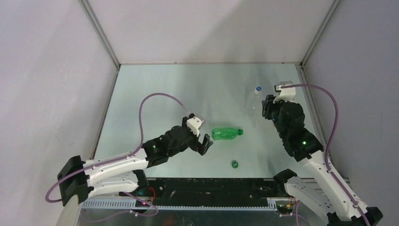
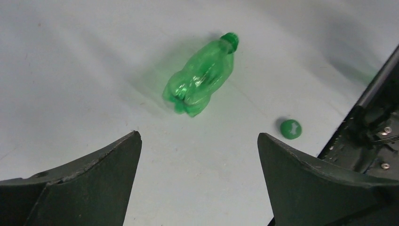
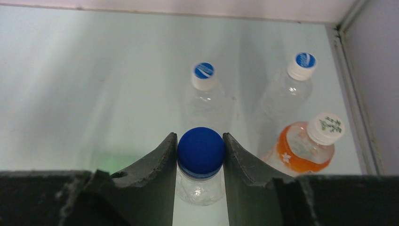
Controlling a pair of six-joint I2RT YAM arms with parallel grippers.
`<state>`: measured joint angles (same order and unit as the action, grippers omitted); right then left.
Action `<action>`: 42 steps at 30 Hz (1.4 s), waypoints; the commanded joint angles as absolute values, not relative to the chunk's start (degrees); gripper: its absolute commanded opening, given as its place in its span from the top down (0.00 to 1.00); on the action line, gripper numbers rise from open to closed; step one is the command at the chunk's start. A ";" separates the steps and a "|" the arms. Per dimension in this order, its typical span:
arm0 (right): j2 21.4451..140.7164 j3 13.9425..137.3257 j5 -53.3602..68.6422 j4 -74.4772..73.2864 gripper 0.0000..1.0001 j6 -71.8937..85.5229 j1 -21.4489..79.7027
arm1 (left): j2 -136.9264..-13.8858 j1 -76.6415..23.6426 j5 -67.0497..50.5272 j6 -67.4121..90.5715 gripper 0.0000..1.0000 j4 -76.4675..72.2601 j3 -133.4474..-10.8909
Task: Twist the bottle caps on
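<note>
My right gripper [image 3: 200, 136] is shut on a solid blue cap [image 3: 201, 153] that sits on the neck of an upright clear bottle [image 3: 200, 186]. It is at the table's right in the top view [image 1: 267, 109], where that cap is hidden. My left gripper [image 2: 198, 136] is open and empty, just short of a green bottle [image 2: 201, 77] lying on its side with a bare neck. In the top view the left gripper [image 1: 203, 141] is left of the green bottle [image 1: 227, 133]. A loose green cap [image 2: 291, 128] lies near the front edge [image 1: 234, 164]. A white-and-blue cap [image 3: 203, 75] tops a clear bottle beyond the right gripper.
Another clear bottle with a white-and-blue cap [image 3: 302, 65] stands at the far right. An orange bottle with a printed white cap [image 3: 324, 128] stands right of my right fingers, by the side wall. One clear bottle [image 1: 256, 94] shows in the top view. The black front rail [image 2: 371, 122] lies beside the green cap.
</note>
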<state>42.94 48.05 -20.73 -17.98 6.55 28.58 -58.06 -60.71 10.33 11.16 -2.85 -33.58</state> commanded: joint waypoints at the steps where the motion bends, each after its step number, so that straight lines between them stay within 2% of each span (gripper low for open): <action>1: 44.65 45.08 -19.27 -11.09 1.00 6.81 22.95 | -56.95 -56.98 8.77 16.25 0.00 -3.35 -30.37; 13: 50.65 39.52 -16.74 -3.38 1.00 7.63 18.04 | -57.23 -55.31 4.82 17.93 0.02 -12.39 -20.40; 21: 51.11 37.30 -15.31 -3.24 0.94 7.65 17.02 | -56.44 -55.11 6.66 18.49 0.00 -12.06 -20.09; 28: 51.12 37.27 -14.49 -4.20 0.81 6.85 17.05 | -57.20 -55.11 6.21 18.41 0.00 -12.17 -20.47; 33: 50.40 37.27 -12.99 -5.25 0.61 7.39 17.05 | -57.13 -55.11 4.99 17.57 0.00 -11.49 -20.64; 39: 48.97 37.22 -12.88 -6.17 0.44 7.60 17.05 | -57.78 -55.11 3.63 16.59 0.00 -10.29 -22.11; 42: 48.18 37.26 -12.92 -6.28 0.40 7.28 17.05 | -59.33 -55.11 3.32 17.00 0.00 -8.31 -24.01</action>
<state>50.00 37.15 -13.23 -6.96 7.31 17.28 -58.08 -55.40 4.75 17.50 -8.84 -19.88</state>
